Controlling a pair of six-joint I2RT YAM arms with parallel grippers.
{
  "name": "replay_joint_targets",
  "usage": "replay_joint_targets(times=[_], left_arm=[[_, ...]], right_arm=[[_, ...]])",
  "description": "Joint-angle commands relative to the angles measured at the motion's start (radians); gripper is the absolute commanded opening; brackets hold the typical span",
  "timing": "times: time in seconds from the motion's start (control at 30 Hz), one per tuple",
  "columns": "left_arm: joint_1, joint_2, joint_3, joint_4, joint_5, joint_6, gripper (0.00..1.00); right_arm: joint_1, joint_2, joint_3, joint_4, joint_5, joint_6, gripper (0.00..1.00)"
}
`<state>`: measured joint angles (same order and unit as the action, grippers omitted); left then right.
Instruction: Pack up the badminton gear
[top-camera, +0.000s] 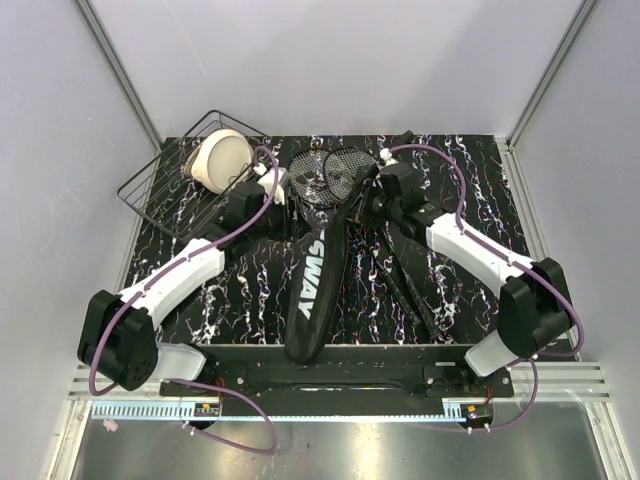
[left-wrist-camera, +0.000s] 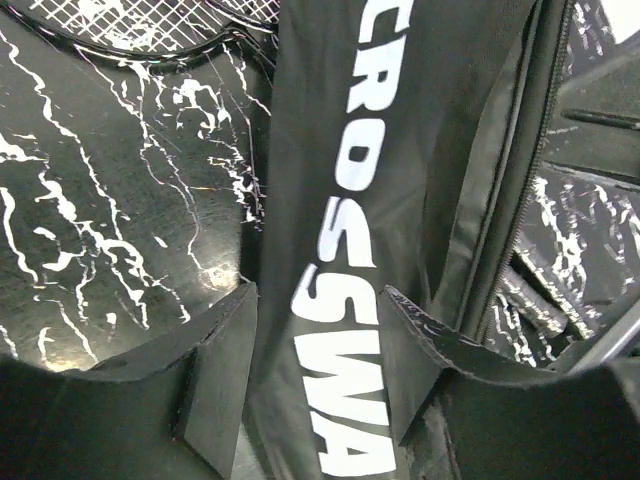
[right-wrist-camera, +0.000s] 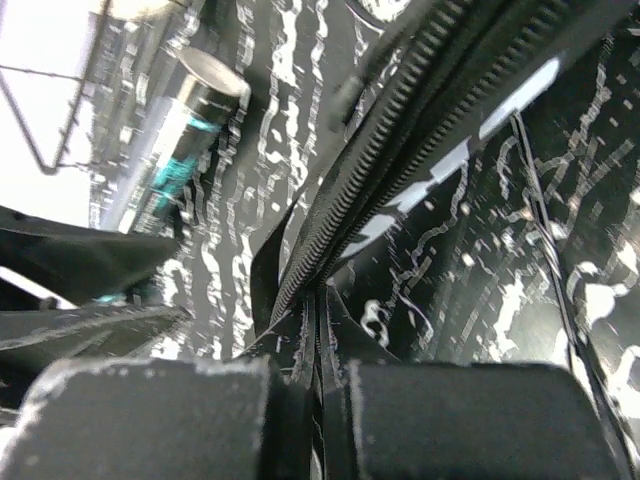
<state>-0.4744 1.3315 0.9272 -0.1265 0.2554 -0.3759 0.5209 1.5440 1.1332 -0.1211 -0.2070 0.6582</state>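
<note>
The long black "CROSSWAY" racket bag (top-camera: 310, 285) lies lengthwise down the middle of the table. It fills the left wrist view (left-wrist-camera: 400, 200). Two racket heads (top-camera: 335, 170) lie at its far end and show in the left wrist view (left-wrist-camera: 110, 25). My left gripper (top-camera: 288, 200) (left-wrist-camera: 320, 350) is open, its fingers (left-wrist-camera: 215, 360) straddling the bag's lettered side. My right gripper (top-camera: 362, 198) (right-wrist-camera: 322, 340) is shut on the bag's zipper edge (right-wrist-camera: 400, 110), which is lifted. The black teal-lettered shuttle tube (right-wrist-camera: 185, 125) lies beyond it. No shuttlecocks show.
A black wire basket (top-camera: 160, 185) stands at the back left with a cream round bowl-like object (top-camera: 220, 158) in it. The basket's rim shows in the right wrist view (right-wrist-camera: 40, 110). Thin dark straps or shafts (top-camera: 405, 285) lie right of the bag.
</note>
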Motion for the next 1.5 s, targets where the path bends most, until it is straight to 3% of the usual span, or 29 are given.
replay_joint_targets(times=[0.0, 0.13, 0.53, 0.83, 1.0, 1.13, 1.2, 1.4, 1.47], left_arm=[[-0.024, -0.051, 0.049, 0.011, 0.016, 0.152, 0.58], [-0.101, -0.110, -0.043, 0.166, 0.068, 0.169, 0.77], [-0.208, -0.006, -0.027, 0.202, -0.082, 0.212, 0.70], [-0.221, 0.078, -0.002, 0.246, -0.111, 0.195, 0.75], [-0.219, 0.101, 0.022, 0.200, -0.195, 0.201, 0.64], [-0.219, 0.069, 0.018, 0.177, -0.254, 0.230, 0.45], [-0.219, 0.055, 0.009, 0.182, -0.288, 0.236, 0.43], [-0.219, 0.060, 0.004, 0.159, -0.376, 0.232, 0.62], [-0.219, 0.115, 0.060, 0.084, -0.395, 0.197, 0.66]], right_arm=[[0.070, 0.005, 0.161, -0.382, 0.202, -0.115, 0.00], [0.102, 0.074, 0.234, -0.462, 0.221, -0.124, 0.00], [0.123, 0.064, 0.241, -0.413, 0.158, -0.072, 0.00], [0.125, 0.039, 0.227, -0.393, 0.138, -0.049, 0.00], [0.128, 0.030, 0.214, -0.387, 0.143, -0.048, 0.00], [0.128, 0.019, 0.198, -0.387, 0.144, -0.054, 0.00], [0.128, 0.015, 0.191, -0.387, 0.147, -0.057, 0.00], [0.134, -0.005, 0.172, -0.373, 0.130, -0.065, 0.00], [0.137, -0.012, 0.177, -0.371, 0.120, -0.068, 0.00]])
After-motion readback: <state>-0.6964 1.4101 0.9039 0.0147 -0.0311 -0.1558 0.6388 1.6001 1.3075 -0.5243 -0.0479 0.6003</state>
